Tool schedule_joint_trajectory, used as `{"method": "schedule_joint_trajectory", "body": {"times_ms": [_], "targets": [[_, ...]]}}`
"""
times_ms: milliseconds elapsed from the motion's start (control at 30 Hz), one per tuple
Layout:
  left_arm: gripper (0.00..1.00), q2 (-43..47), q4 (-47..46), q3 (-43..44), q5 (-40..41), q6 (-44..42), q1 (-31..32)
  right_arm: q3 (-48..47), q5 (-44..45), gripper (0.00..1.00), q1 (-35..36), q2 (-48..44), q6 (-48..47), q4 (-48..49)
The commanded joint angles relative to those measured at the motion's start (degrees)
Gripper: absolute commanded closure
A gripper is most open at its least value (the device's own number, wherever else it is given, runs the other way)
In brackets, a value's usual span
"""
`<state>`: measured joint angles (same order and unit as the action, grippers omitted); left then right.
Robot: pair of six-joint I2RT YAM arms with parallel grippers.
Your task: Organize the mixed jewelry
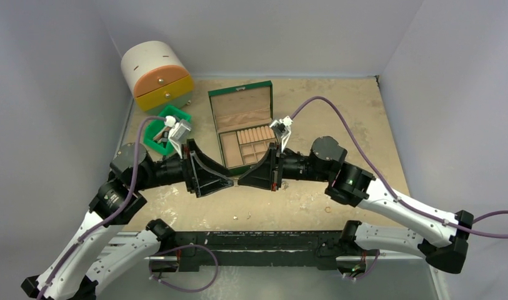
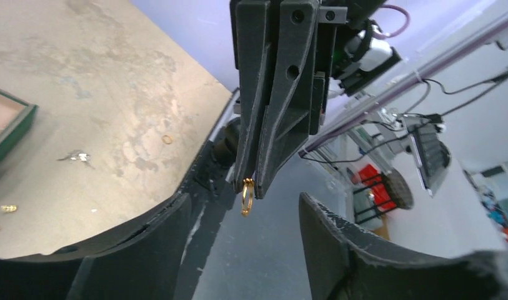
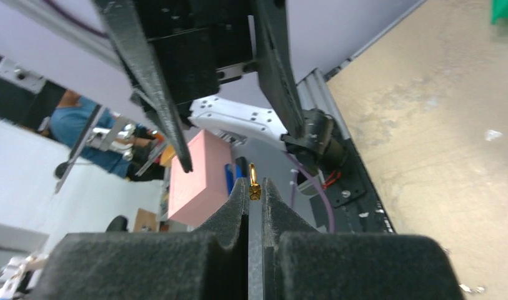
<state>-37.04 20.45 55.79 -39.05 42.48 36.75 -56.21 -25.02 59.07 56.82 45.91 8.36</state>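
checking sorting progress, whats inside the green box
Inside the green box: a row of tan ring rolls and small compartments, too small to tell their contents; the right arm covers its near corner.

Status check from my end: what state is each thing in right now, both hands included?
Left hand: open, holding nothing.
Right hand: shut on the gold ring.
Gold ring: pinched at the fingertips, off the table.
Jewelry box: lid open.
Drawer cabinet: both drawers shut.

Two arms (image 1: 82, 237), one jewelry box (image 1: 242, 111), one green bin (image 1: 150, 142), one drawer chest (image 1: 152, 70), one pinched gold ring (image 2: 247, 200)
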Motion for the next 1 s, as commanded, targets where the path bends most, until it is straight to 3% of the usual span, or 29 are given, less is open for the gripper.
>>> {"method": "schedule_joint_trajectory", "body": {"times_ms": [0, 200, 433, 700, 967], "targets": [[0.34, -0.5, 6.8, 5.3, 8.1, -6.2, -0.3, -6.8, 7.4, 1.0, -1.0, -0.3, -5.6, -10.5], [0.29, 0.4, 14.1, 5.9, 21.2, -9.9, -0.3, -17.5, 19.5, 1.0, -3.4, 5.8, -15.2, -29.8], [0.29, 4.1, 17.2, 3.3, 37.8, -10.5, -0.3, -28.9, 39.0, 1.0, -7.4, 19.0, -25.0, -42.9], [0.27, 7.2, 17.9, 0.3, 49.3, -11.0, -0.3, -30.5, 42.4, 1.0, -10.7, 31.4, -30.0, -35.2], [0.27, 9.4, 18.3, -2.2, 57.9, -12.0, -0.3, -30.7, 43.2, 1.0, -14.2, 42.0, -28.2, -26.9]]}}
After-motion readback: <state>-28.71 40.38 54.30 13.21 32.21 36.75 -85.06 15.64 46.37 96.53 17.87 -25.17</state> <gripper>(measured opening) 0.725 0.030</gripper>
